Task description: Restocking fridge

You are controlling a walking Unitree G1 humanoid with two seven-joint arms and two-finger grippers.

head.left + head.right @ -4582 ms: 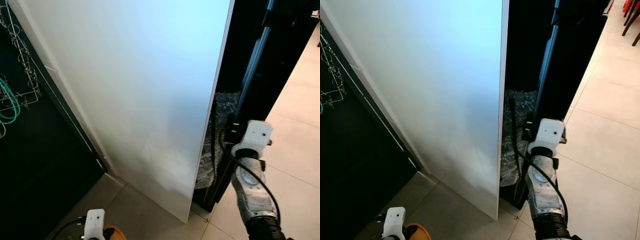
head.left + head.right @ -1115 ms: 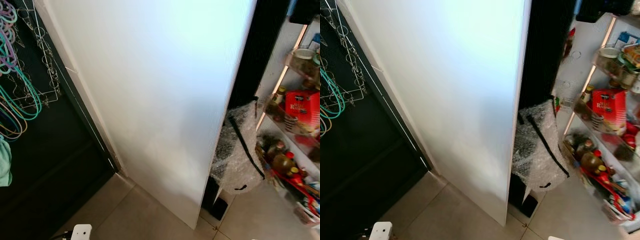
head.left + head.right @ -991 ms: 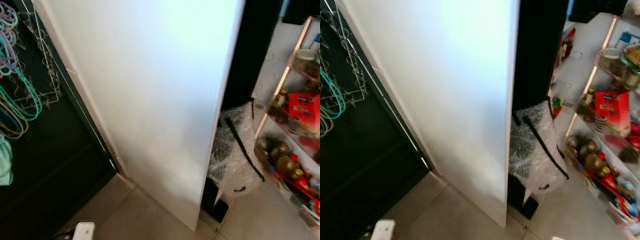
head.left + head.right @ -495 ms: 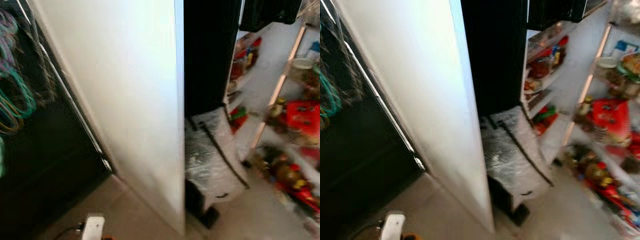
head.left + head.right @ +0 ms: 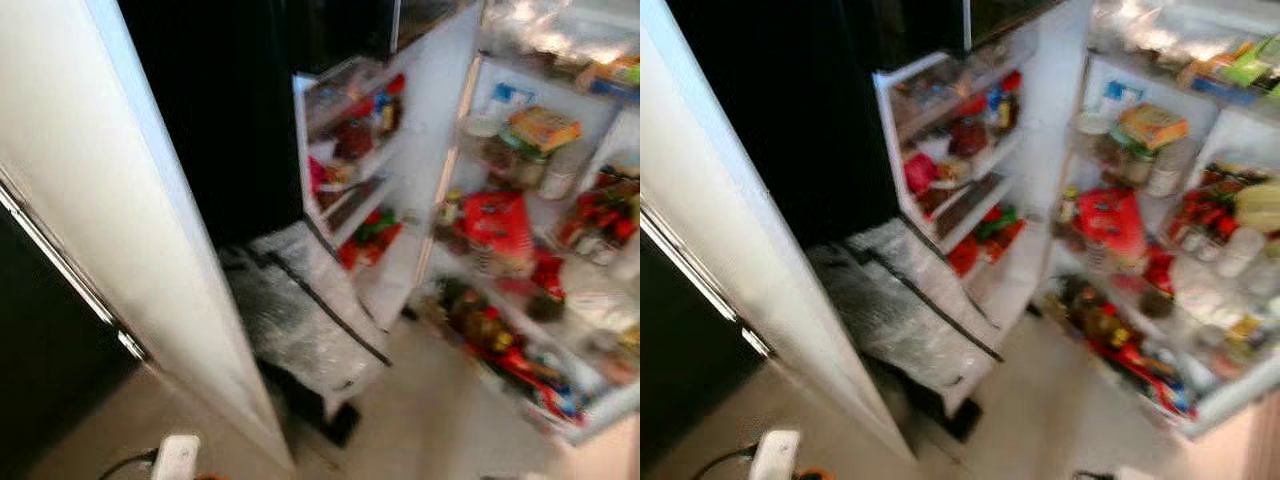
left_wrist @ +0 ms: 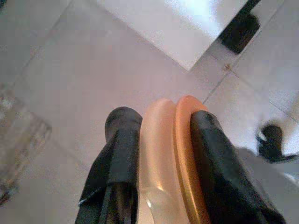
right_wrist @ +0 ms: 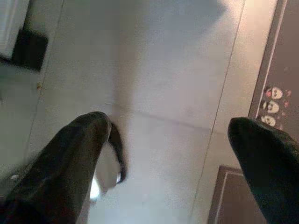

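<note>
Swung round to the right, the head camera now takes in the open fridge point(image 5: 520, 200), where a moment ago the white door panel point(image 5: 120, 300) covered most of the view; that panel now stands at the left, with a bubble-wrapped bundle point(image 5: 300, 320) leaning just beside its lower edge and the fridge's inner shelves point(image 5: 350, 130) behind it; the picture is blurred, so the robot is likely mid-turn; the left gripper point(image 6: 161, 140) hangs low over the tiled floor point(image 6: 70, 70), its two black fingers point(image 6: 119, 154) clamped on an orange-and-peach item point(image 6: 170, 154) whose long axis runs along the fingers; the right gripper point(image 7: 170, 135) is spread wide apart and holds nothing, pointed down at the floor; the stocked shelves point(image 5: 1140, 200) lie ahead and up to the right of the loaded left arm, so I judge the coming move to be a lift and a reach across toward them, with the empty right arm nearer the fridge.
</note>
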